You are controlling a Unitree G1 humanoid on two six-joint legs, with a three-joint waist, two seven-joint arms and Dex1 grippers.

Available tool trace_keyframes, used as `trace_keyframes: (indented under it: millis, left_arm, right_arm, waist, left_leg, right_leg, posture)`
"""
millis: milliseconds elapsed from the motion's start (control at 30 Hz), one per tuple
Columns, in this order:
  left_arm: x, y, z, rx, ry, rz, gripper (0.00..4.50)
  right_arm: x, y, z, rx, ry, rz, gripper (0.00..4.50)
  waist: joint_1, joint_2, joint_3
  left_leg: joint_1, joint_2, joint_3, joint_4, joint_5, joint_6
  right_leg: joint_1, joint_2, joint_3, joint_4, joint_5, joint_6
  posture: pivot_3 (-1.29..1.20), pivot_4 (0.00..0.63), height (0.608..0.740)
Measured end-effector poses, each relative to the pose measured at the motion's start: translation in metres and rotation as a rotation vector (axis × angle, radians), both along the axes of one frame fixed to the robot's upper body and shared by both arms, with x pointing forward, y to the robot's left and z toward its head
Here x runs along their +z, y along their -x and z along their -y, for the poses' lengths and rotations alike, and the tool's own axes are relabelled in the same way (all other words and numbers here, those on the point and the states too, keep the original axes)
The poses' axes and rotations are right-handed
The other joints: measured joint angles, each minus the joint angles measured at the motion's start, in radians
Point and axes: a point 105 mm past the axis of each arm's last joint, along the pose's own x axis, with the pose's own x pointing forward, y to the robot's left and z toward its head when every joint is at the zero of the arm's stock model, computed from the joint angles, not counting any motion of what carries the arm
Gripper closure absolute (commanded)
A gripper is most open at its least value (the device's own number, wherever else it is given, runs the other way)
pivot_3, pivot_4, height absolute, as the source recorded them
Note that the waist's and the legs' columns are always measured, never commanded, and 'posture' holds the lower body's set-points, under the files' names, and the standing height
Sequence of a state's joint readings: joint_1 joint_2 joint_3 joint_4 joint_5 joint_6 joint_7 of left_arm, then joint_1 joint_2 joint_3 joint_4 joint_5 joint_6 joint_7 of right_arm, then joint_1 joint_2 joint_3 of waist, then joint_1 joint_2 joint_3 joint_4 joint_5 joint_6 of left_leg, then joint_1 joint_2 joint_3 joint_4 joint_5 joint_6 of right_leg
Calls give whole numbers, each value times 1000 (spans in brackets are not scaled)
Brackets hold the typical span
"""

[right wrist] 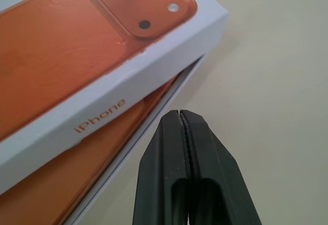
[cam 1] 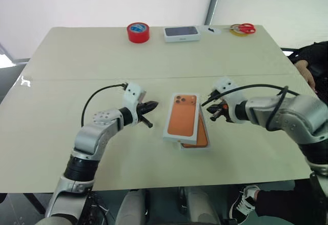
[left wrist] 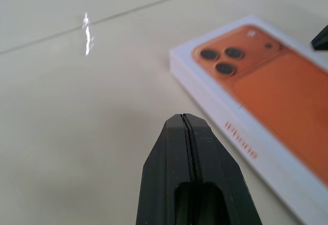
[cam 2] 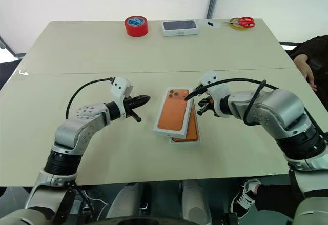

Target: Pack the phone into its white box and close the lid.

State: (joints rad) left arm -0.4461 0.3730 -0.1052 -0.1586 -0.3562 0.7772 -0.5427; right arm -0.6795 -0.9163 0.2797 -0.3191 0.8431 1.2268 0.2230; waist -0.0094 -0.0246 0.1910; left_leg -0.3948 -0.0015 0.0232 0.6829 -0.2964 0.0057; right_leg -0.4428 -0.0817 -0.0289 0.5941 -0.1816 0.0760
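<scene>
- Since the lid [cam 1: 180,117] lies skewed over the white box [right wrist: 134,142], half on and shifted to the robot's left, I judge the step in hand is squaring it: nudge both long sides evenly, then press down flat.
- Left gripper [cam 1: 151,105] hovers just beside the lid's left edge, fingers pressed together, holding nothing.
- Right gripper [cam 1: 209,104] sits by the lid's far right corner, likewise closed and empty.
- Inside the box, the phone [cam 1: 201,134] shows as an orange strip past the lid's edge.
- Farther off stand a red tape roll [cam 1: 138,32] and a dark-topped box [cam 1: 181,33].
</scene>
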Motion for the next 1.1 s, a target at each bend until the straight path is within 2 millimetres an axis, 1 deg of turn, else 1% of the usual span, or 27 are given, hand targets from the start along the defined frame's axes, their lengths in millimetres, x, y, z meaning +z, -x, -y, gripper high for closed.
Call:
trace_keyframes:
  millis: [67,167,300,467,567,700,900,1100]
  left_arm:
    - [-7,3,3,-16,-27,-31,4500]
    - [-13,8,14,-63,-40,-61,4500]
    - [-15,10,31,-117,-32,-87,4500]
    - [-18,16,42,-171,-12,-130,4500]
    - [-18,21,46,-212,8,-157,4500]
    - [-13,26,51,-261,16,-143,4500]
    - [-8,28,59,-297,20,-129,4500]
    - [-8,31,65,-320,23,-131,4500]
  right_arm:
    - [-3,1,-5,23,2,3,4483]
    - [-6,2,-12,49,1,0,4483]
    - [-7,2,-16,66,4,5,4483]
    - [-6,0,-10,52,32,13,4483]
    - [-6,3,-7,60,50,12,4483]
    - [-9,8,-1,69,69,-6,4483]
    - [-13,13,8,69,97,-22,4483]
    - [-19,15,13,63,113,-38,4483]
  waist:
    - [2,0,0]
    - [5,0,0]
    - [8,0,0]
    - [14,0,0]
    - [19,0,0]
    - [21,0,0]
    - [22,0,0]
    - [22,0,0]
  left_leg:
    - [0,0,0,0,0,0]
    - [0,0,0,0,0,0]
    - [0,-1,0,1,0,0]
    - [0,0,0,1,0,0]
    - [0,-1,0,1,0,0]
    - [0,-1,0,1,0,0]
    - [0,-1,0,1,0,0]
    - [0,-1,0,1,0,0]
  right_leg:
    - [0,0,0,0,0,0]
    - [0,0,0,0,0,-1]
    - [0,-1,0,0,0,-1]
    - [0,0,0,1,0,-1]
    - [0,0,0,1,-2,-3]
    - [0,-1,0,0,-2,-3]
    - [0,-1,0,1,-2,-3]
    - [0,0,0,1,-2,-3]
  posture:
    - [0,150,732]
    - [0,150,732]
    - [0,150,732]
    - [0,150,732]
    - [0,150,732]
    - [0,150,732]
    - [0,150,732]
    - [0,150,732]
